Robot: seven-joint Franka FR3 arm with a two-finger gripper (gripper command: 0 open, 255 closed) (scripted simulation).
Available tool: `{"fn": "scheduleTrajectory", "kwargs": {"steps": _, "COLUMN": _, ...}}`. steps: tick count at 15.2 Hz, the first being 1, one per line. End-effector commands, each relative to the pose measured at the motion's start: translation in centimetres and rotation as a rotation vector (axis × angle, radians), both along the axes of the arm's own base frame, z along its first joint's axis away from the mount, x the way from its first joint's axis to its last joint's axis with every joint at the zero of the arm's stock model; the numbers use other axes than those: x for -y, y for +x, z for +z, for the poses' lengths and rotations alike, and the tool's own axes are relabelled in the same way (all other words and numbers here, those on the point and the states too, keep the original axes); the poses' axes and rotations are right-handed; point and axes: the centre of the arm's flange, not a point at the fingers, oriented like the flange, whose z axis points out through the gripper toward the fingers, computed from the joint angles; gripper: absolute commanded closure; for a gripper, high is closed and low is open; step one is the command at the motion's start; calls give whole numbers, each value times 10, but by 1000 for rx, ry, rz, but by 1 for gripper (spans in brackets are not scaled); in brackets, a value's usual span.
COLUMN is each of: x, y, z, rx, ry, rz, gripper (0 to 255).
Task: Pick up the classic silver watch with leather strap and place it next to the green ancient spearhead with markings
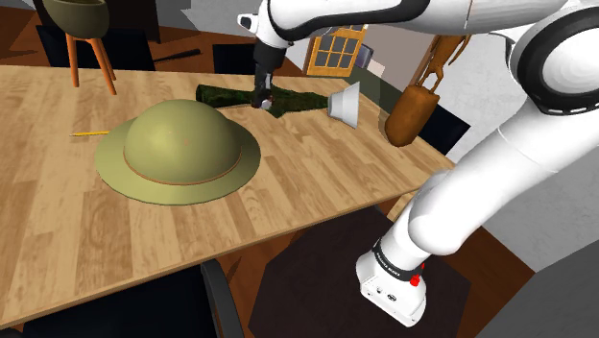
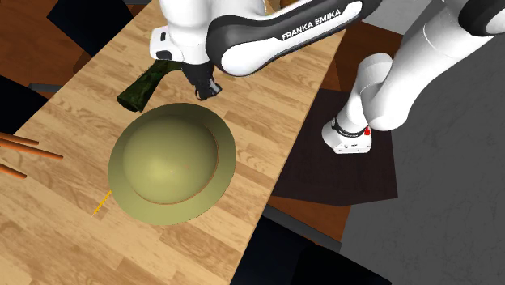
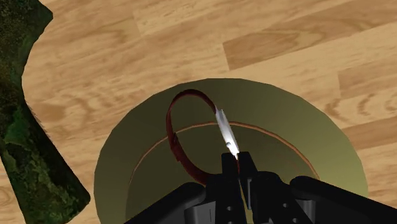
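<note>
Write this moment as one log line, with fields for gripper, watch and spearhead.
gripper: shut on watch | watch: held off table, not yet placed | spearhead: lying on table beside hat

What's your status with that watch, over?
Gripper shut on watch. Green spearhead close alongside. Olive hat right beneath, likely crowding the drop spot.

A: What sits on the wooden table [image 1: 58,221]?
B: A wide-brimmed olive hat [image 1: 178,149], a yellow pencil [image 1: 89,132] just beside its brim, and a white cone-shaped object [image 1: 346,104] near the table's edge.
</note>
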Motion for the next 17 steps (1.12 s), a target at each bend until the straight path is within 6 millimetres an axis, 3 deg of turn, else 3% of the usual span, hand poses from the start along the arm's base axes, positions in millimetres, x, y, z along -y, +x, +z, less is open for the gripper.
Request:
{"fn": "scheduleTrajectory", "kwargs": {"steps": 1, "x": 21, "y": 12, "z": -1, "rx": 0, "ry": 0, "rz": 2, "gripper": 255}}
{"fn": "scheduleTrajectory", "kwargs": {"steps": 8, "x": 105, "y": 52, "z": -1, "rx": 0, "ry": 0, "rz": 2, "gripper": 255}}
{"fn": "scheduleTrajectory", "kwargs": {"steps": 9, "x": 124, "y": 62, "z": -1, "rx": 0, "ry": 0, "rz": 2, "gripper": 255}}
{"fn": "scheduleTrajectory", "kwargs": {"steps": 17, "x": 124, "y": 62, "z": -43, "rx": 0, "ry": 0, "rz": 2, "gripper": 255}}
